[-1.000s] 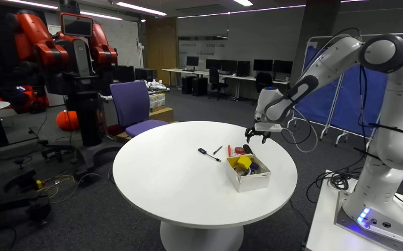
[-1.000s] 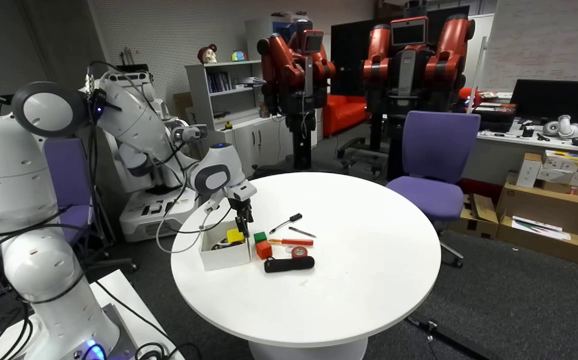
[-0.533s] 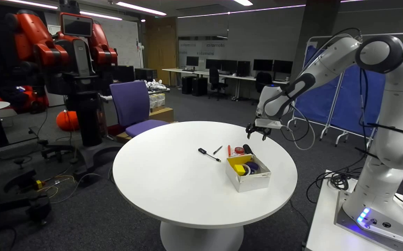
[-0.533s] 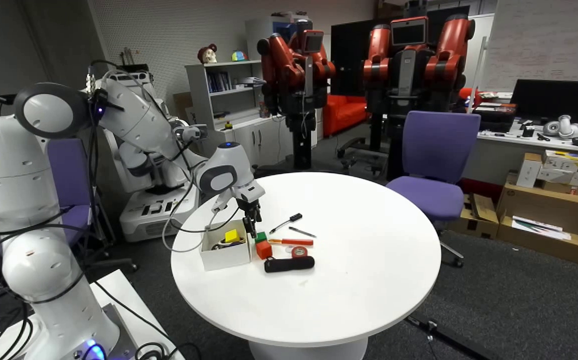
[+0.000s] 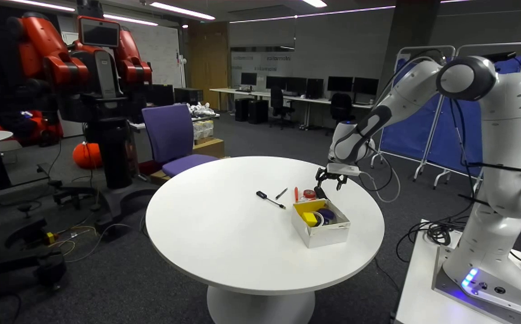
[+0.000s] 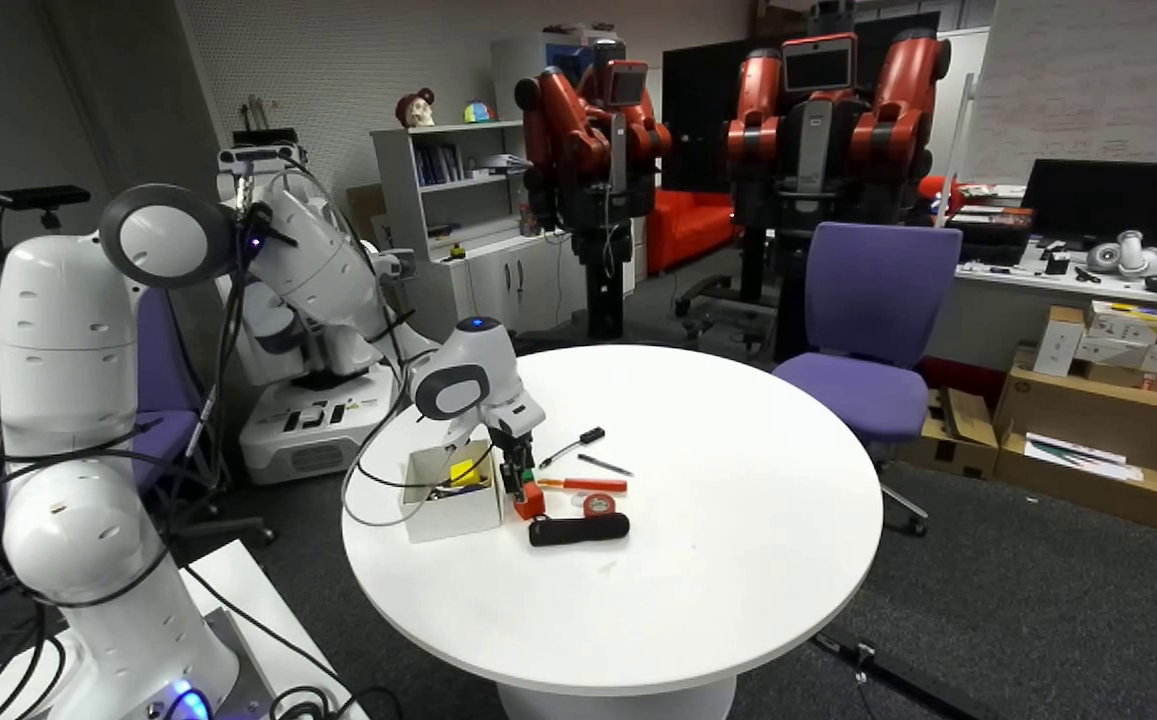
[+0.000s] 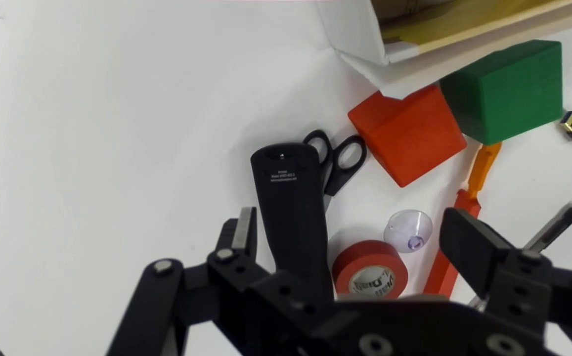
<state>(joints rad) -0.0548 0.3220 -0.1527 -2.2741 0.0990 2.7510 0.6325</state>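
Red cube (image 7: 409, 133) and green cube (image 7: 518, 91) sit just beside each other on the round table (image 6: 718, 570), close along one outer wall of a white box (image 6: 453, 517); the red one stands at a corner of that box. The box is near the surface's edge on the side of my base (image 5: 490, 265). My pincer (image 7: 349, 220) hangs above the surface, pointing down, its fingers (image 7: 471, 244) spread wide apart; in the wrist view both cubes lie apart from them. Below the gap between the fingers I see a long black object (image 7: 290, 198) with small print, scissors (image 7: 342, 170) partly hidden by it, a roll of red tape (image 7: 371, 269), a clear disc (image 7: 408, 230) just beside the tape, and a red tool (image 7: 441, 272) with an orange end. Toward the middle of the surface lie a pen (image 6: 605, 465) and a black adapter cable (image 5: 264, 195). Inside the box I make out a yellow cube (image 5: 309, 219) and a dark purple thing (image 5: 328, 215); its other contents are too small to name.
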